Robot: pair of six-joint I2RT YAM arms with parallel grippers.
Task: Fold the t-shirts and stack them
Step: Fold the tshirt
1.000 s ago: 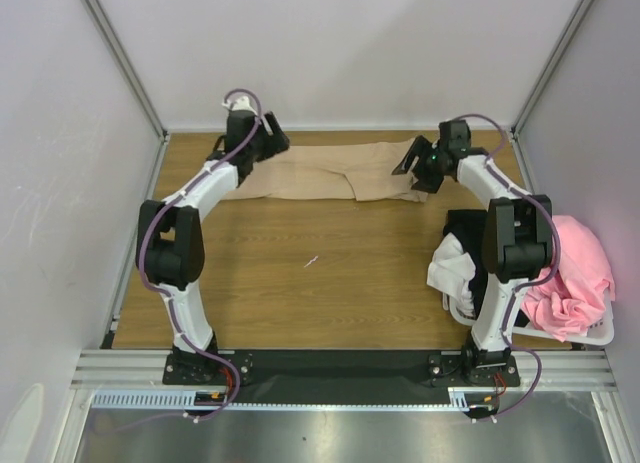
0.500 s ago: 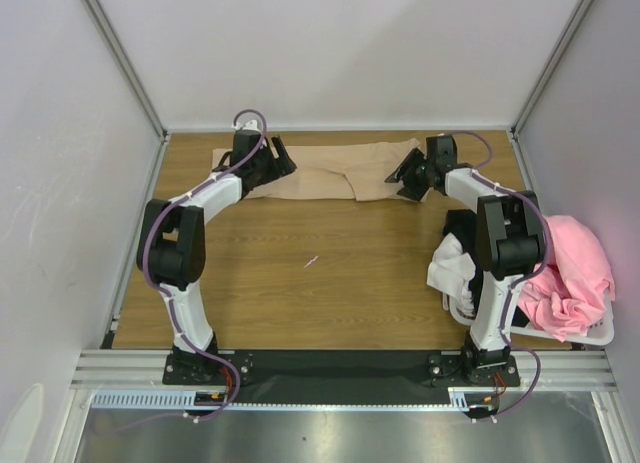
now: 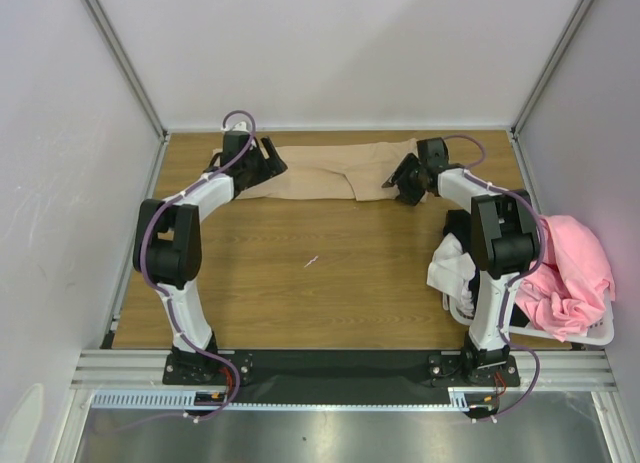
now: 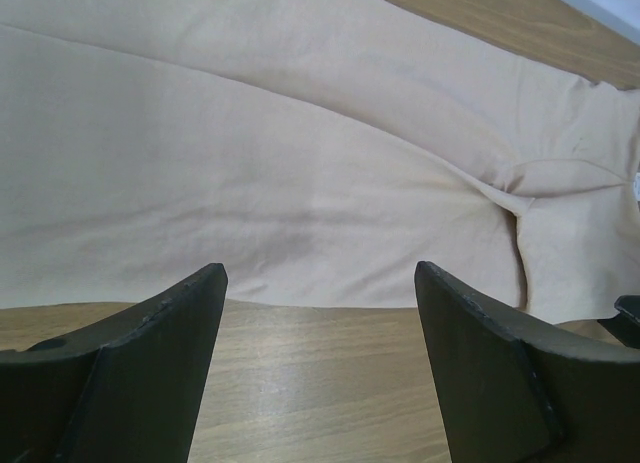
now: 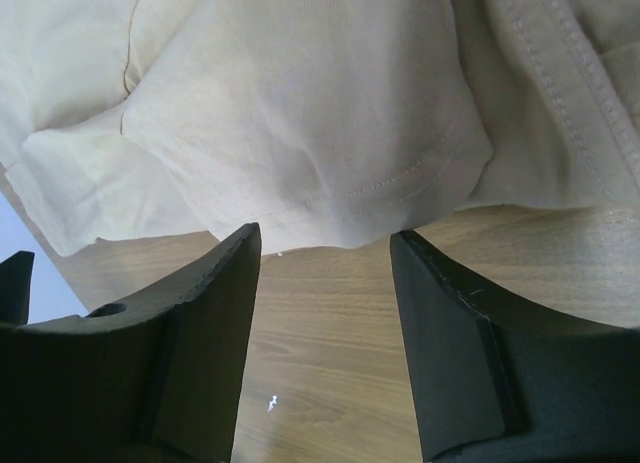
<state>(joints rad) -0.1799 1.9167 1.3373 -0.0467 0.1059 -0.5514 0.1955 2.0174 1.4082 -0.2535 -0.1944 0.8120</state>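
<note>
A light tan t-shirt (image 3: 330,171) lies stretched out flat along the far side of the wooden table (image 3: 320,283). My left gripper (image 3: 268,163) sits low at the shirt's left part, my right gripper (image 3: 398,180) at its right end. In the left wrist view the left gripper (image 4: 320,275) is open. Bare wood lies between its fingers and the tan t-shirt's (image 4: 300,163) near edge is just ahead. In the right wrist view the right gripper (image 5: 325,238) is open over wood, with the tan t-shirt's stitched hem (image 5: 380,188) just past the fingertips.
A white laundry basket (image 3: 596,335) stands at the right table edge holding a crumpled pink t-shirt (image 3: 575,268). Black and white t-shirts (image 3: 455,261) spill over its left side by the right arm. Grey walls and metal frame posts enclose the table.
Both grippers came down toward the near edge of the tan t-shirt. The right gripper moved left and nearer and its jaws narrowed a little. The shirt has not moved.
</note>
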